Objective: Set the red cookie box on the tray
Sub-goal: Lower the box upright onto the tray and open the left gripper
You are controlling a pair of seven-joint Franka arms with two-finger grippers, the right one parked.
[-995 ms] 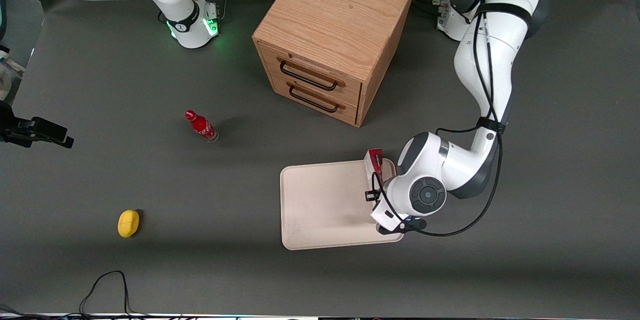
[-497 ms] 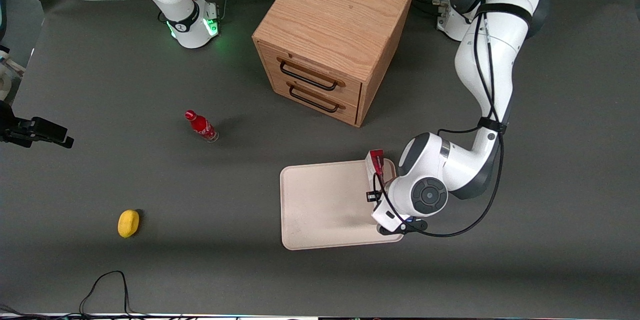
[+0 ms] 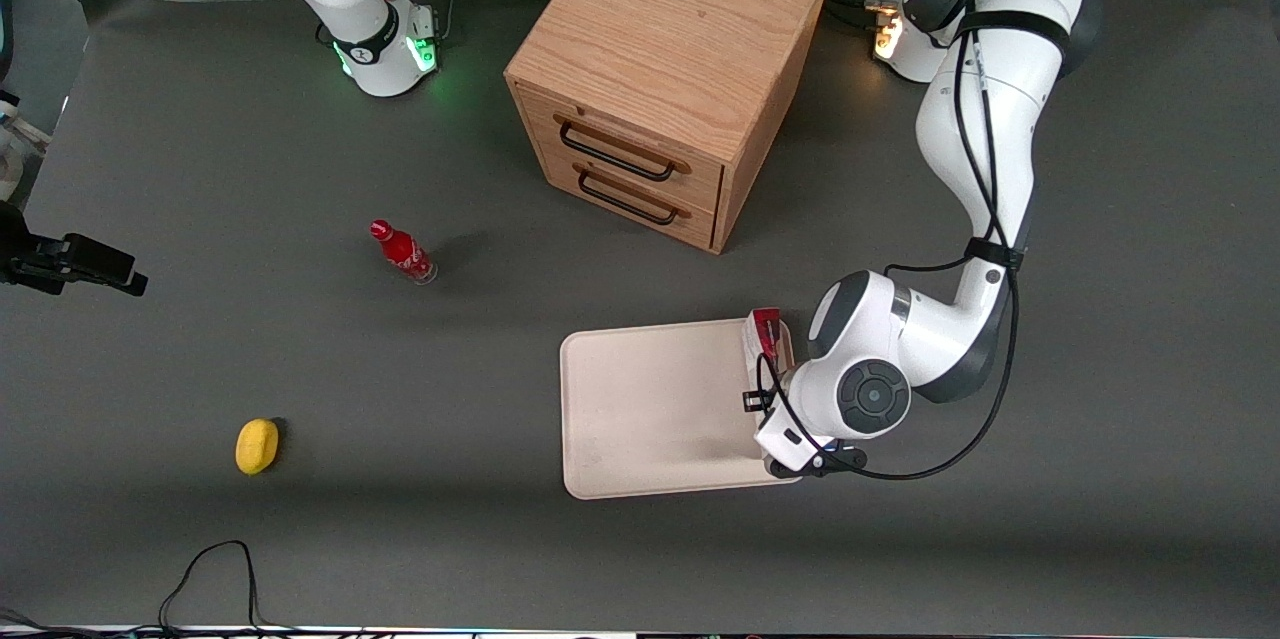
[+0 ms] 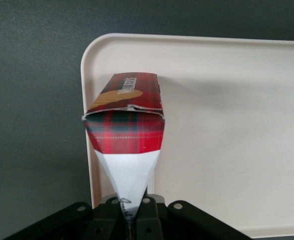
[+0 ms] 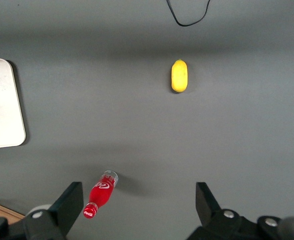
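The red cookie box [image 4: 129, 125] is a thin tartan-red carton with a white face, standing on edge. My left gripper [image 4: 132, 216] is shut on its white end. In the front view the red cookie box [image 3: 764, 331] shows just ahead of the wrist, and the gripper [image 3: 762, 381] is mostly hidden under the arm. The box is over the cream-white tray [image 3: 650, 409], at the rim nearest the working arm's end, by the corner closest to the cabinet. I cannot tell whether the box touches the tray [image 4: 226, 100]. An edge of the tray [image 5: 2, 105] also shows in the right wrist view.
A wooden drawer cabinet [image 3: 670, 69] stands farther from the front camera than the tray. A small red bottle [image 3: 403, 252] and a yellow fruit [image 3: 257, 446] lie toward the parked arm's end. A black cable [image 3: 210, 569] loops at the table's near edge.
My gripper and the box have shifted a little toward the working arm's end and nearer the front camera. Nothing else moved.
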